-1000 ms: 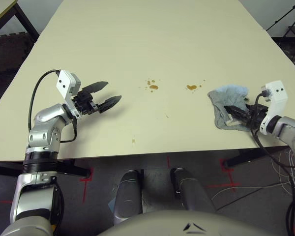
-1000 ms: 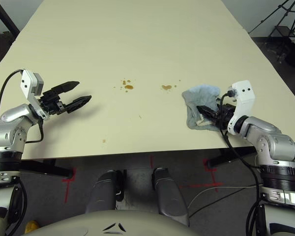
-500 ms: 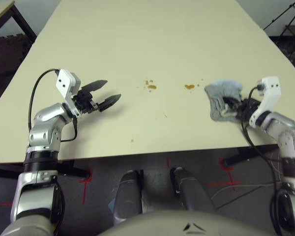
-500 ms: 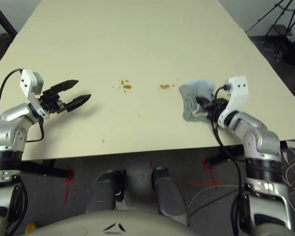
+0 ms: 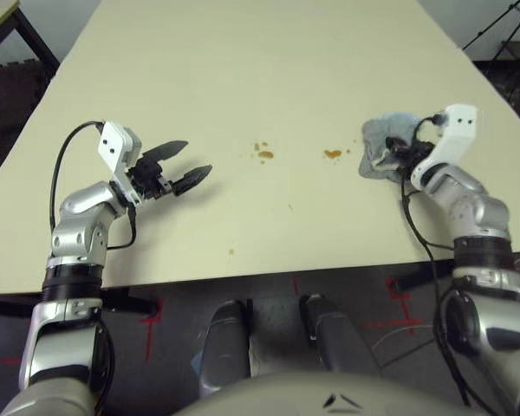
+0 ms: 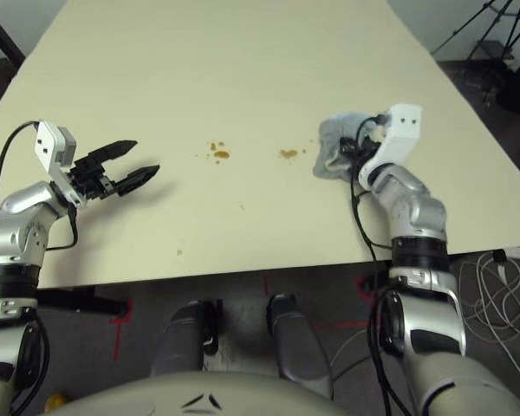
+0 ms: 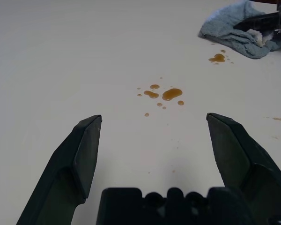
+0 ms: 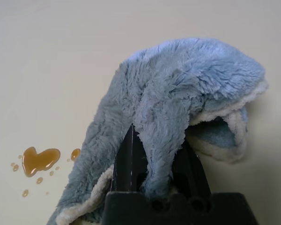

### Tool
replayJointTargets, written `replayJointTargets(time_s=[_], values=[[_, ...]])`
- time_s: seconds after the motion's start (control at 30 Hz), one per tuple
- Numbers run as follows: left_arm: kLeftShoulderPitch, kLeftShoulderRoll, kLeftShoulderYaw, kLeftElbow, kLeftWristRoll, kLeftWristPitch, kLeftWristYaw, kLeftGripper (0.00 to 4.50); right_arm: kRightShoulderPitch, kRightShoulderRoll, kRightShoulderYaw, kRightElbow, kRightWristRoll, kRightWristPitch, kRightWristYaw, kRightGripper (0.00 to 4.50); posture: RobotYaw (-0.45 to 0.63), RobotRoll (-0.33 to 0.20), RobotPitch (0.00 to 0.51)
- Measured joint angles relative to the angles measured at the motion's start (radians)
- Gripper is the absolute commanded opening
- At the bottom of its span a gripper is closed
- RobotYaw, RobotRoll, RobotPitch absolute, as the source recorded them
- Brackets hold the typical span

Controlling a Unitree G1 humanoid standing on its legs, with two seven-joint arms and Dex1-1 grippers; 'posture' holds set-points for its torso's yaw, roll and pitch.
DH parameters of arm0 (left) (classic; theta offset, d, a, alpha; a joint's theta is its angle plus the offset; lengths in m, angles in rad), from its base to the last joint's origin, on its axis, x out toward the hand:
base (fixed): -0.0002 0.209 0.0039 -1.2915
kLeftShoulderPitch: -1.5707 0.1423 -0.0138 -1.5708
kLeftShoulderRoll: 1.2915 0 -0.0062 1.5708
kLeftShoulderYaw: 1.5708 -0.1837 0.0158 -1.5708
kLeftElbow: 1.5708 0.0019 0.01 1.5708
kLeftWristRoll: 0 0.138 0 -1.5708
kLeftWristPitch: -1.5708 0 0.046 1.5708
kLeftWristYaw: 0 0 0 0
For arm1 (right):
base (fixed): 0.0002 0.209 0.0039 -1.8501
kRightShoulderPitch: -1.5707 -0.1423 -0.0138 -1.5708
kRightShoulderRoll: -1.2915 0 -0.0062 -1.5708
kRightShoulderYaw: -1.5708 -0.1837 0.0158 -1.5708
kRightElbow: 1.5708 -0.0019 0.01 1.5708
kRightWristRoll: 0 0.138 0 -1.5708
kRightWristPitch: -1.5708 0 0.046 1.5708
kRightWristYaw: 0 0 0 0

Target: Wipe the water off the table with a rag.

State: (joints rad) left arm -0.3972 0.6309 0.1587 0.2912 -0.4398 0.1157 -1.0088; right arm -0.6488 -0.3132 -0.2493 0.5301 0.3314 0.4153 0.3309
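Observation:
Two amber-brown blobs of water lie mid-table: one [image 5: 266, 154] with tiny droplets around it, the other [image 5: 332, 154] further right. The light blue-grey rag [image 5: 383, 146] is bunched up just right of the second blob, and my right gripper [image 5: 399, 154] is shut on it; the right wrist view has the rag [image 8: 178, 108] draped over the black fingers [image 8: 131, 164], with a blob [image 8: 40, 159] close beside it. My left gripper [image 5: 186, 166] hovers open over the left side of the cream table [image 5: 269, 69], well short of the water [image 7: 171, 93].
A tiny tan fleck [image 5: 230, 252] sits near the table's front edge. A dark tripod [image 5: 503, 35] stands off the far right corner, and cables lie on the floor at right.
My right gripper has carried the rag away from the front edge and leftward toward the right blob, bunching it up. The left arm has stayed put.

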Motion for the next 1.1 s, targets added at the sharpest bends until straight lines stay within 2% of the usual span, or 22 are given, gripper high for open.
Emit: replayJointTargets(time_s=[0.23,0.43,0.67,0.9,1.1], values=[[0.012,0.001,0.002,-0.006,-0.001,0.001,0.001,4.50,-0.011,0.060,0.032,0.007,-0.011,0.008,0.028,0.16,0.04,0.000,0.136],[0.018,0.001,0.011,-0.013,-0.002,0.004,0.002,4.50,0.021,0.139,0.090,-0.105,0.005,0.105,0.085,0.16,0.04,0.000,0.138],[0.021,0.001,0.017,-0.035,-0.002,0.009,0.001,4.50,0.083,0.178,0.124,-0.225,0.022,0.184,0.107,0.16,0.04,0.000,0.140],[0.019,0.000,0.017,-0.035,-0.002,0.009,0.001,4.50,0.088,0.176,0.117,-0.234,0.019,0.184,0.085,0.16,0.02,0.000,0.138],[0.013,-0.006,0.016,-0.034,-0.001,0.009,0.001,4.50,0.034,0.131,0.077,-0.119,0.019,0.128,0.042,0.16,0.02,0.000,0.136]])
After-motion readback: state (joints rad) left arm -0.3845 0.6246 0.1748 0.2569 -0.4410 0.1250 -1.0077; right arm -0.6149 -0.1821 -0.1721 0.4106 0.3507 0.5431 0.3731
